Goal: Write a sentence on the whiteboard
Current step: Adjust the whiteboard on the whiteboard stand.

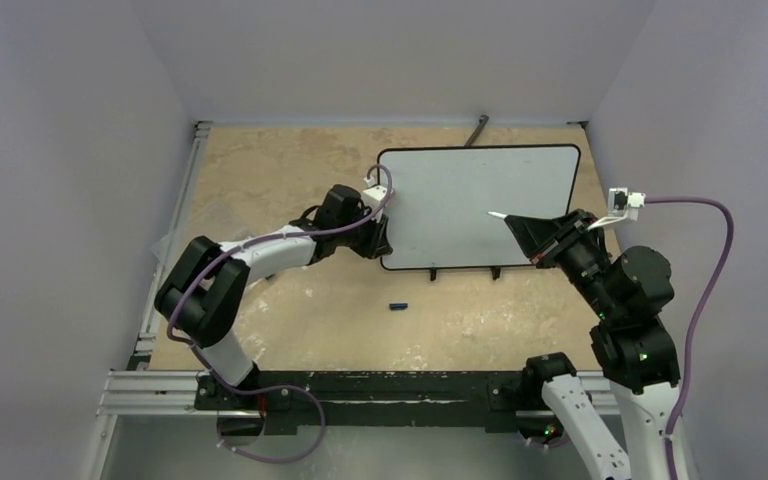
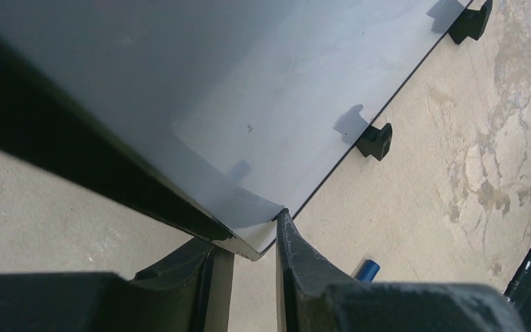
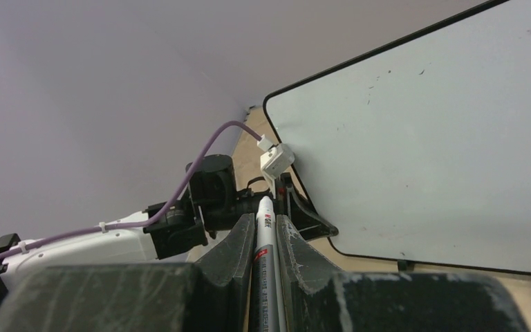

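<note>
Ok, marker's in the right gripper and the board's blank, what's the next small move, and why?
Probably keep the marker still while the left gripper shifts the whiteboard: the board is blank, the right gripper clamps the marker, the left gripper brackets its near-left corner.

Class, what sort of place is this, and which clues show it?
Probably a robotics lab test cell: left arm and right arm bolted to a metal rail, plain walls enclosing the table, a whiteboard laid out.

Mottled tan table carries the whiteboard; a small blue cylinder lies near its front edge
</note>
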